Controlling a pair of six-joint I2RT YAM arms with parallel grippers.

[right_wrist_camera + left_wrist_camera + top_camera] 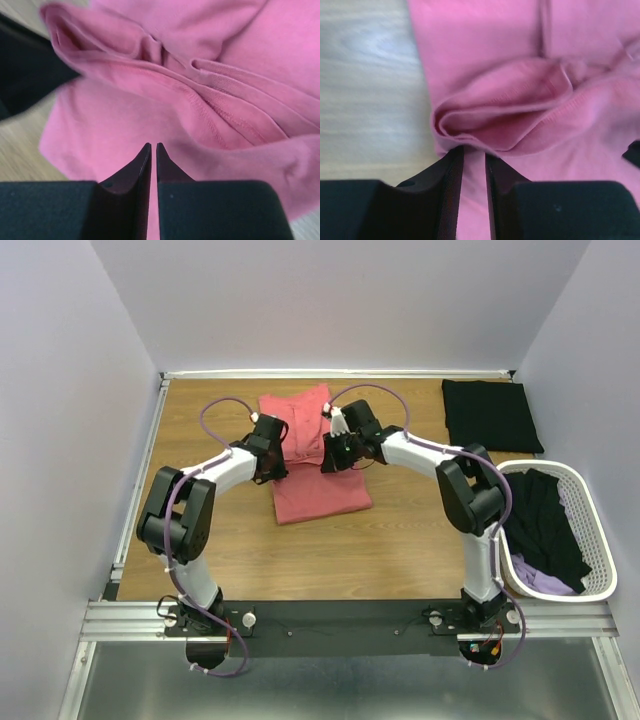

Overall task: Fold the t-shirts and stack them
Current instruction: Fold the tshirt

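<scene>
The coral-pink t-shirt (320, 495) lies partly folded in the middle of the table. My left gripper (270, 468) sits at its left edge and my right gripper (333, 458) at its right side, with a raised fold of cloth between them. In the left wrist view the left gripper (474, 150) is part open at a doubled pink fold (505, 125). In the right wrist view the right gripper (151, 145) is shut, with only a thin slit, on the pink cloth (165, 115). A folded black t-shirt (490, 415) lies flat at the back right.
A white slatted basket (600, 570) stands at the right edge, beside the right arm, holding a black tee (545, 520) and a lilac one (540, 582). Grey walls enclose the wooden table (200, 410) on three sides.
</scene>
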